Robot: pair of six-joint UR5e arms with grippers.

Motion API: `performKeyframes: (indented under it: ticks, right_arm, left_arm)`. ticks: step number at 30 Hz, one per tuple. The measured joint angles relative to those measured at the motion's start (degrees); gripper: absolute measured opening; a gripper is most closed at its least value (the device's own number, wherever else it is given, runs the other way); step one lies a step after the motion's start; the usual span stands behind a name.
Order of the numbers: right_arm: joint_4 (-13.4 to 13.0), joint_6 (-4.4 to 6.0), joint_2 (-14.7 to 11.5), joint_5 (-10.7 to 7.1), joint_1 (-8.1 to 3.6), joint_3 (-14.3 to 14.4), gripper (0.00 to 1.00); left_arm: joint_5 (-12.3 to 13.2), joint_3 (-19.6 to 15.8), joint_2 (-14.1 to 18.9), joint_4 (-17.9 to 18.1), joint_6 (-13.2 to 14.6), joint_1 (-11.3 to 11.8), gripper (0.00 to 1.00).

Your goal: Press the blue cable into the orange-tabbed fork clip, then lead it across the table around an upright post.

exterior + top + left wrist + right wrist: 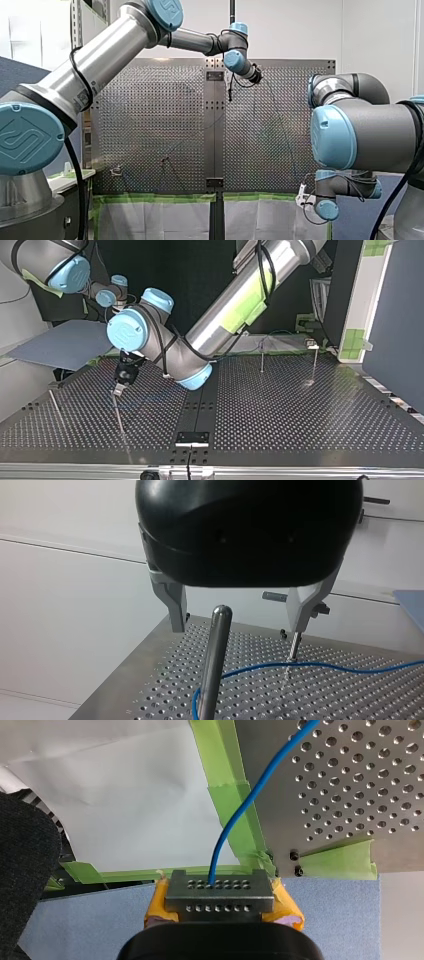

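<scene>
My left gripper (237, 629) is open, its metal fingers (175, 611) standing on either side of an upright metal post (214, 665), near the post's rounded top. The blue cable (310, 665) lies on the perforated table behind the post and curves down beside its base. In the top view the same gripper (120, 386) hangs over that post (118, 416) at the left. My right gripper (219, 892), with yellow pads, is shut on the blue cable (240, 815), which runs from its jaws up onto the table's corner. I cannot make out the fork clip.
Other thin posts (262, 357) (314, 364) (56, 407) stand on the table (300, 415). Green tape (232, 805) lines the table's edge by my right gripper. My right arm (65, 270) is folded back at the top view's left, off the table.
</scene>
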Motion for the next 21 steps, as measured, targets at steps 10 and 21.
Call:
performKeyframes:
  ticks: [10, 21]
  right_arm:
    - [0.03, -0.01, 0.01, -0.09, 0.04, 0.0, 0.0]
    - [0.11, -0.03, 0.01, -0.12, 0.23, 0.0, 0.0]
  left_arm:
    - [-0.41, -0.01, 0.81, -0.09, -0.09, -0.05, 0.98]
    - [-5.06, -0.07, 0.98, -1.4, -0.25, -0.07, 0.98]
